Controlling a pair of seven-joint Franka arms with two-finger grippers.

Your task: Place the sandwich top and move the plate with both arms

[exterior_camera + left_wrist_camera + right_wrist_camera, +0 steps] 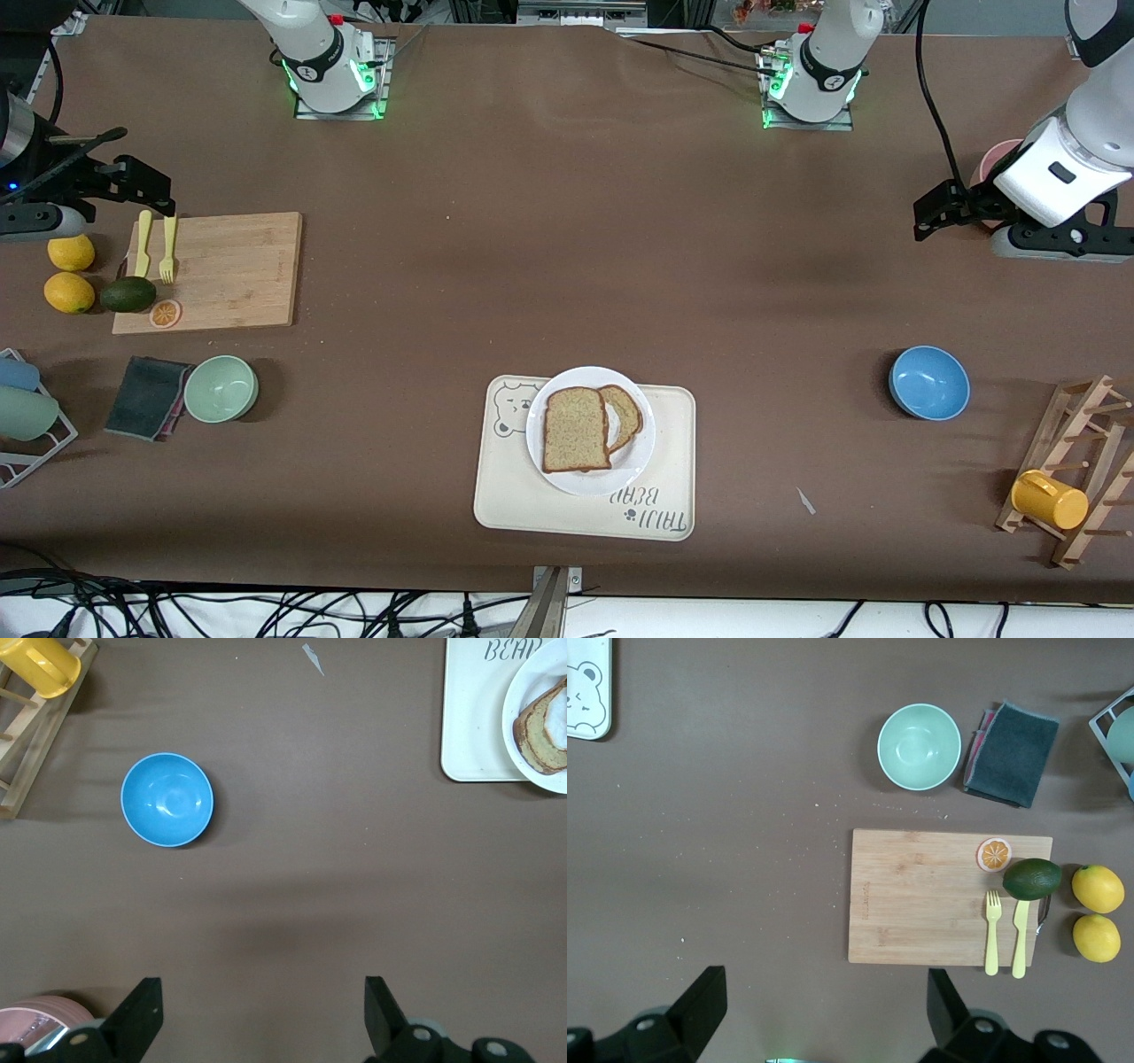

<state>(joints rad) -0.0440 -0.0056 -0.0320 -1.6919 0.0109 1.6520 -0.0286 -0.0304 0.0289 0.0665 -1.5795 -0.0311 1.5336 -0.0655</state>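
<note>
sandwich top: plain speckled tan bread slice with darker crust (577,429) is lying flat on the plate, overlapping the second slice but not squarely covering it.
egg slice: second bread slice with a pale patch, probably the fried egg (623,416), is sticking out from under the top on the side toward the left arm's end; the patch is partly hidden, so I'm hedging on that.
plate: small round white plate (638,461) is sitting on the cream rectangular tray with the bear drawing (505,496), near the front camera's edge of the table.
left gripper: black two-finger gripper (930,215) is hanging wide open and empty over bare table at the left arm's end, well apart from the plate; arm is waiting.
right gripper: black two-finger gripper (824,1010) is hanging wide open and empty over the table beside the bamboo cutting board (230,266), well apart from the plate; arm is waiting.
step: judging from this, either the start or the top is already resting loosely; neither arm is engaging anything.
next move: likely calling for squaring the top over the egg slice, then both grippers coming in to opposite rim edges of the plate and lifting level together.
risk: uneven lift is tilting the plate and sliding the slices.
nearby: blue bowl (928,382), mint green bowl (221,388), both well apart from the tray.
</note>
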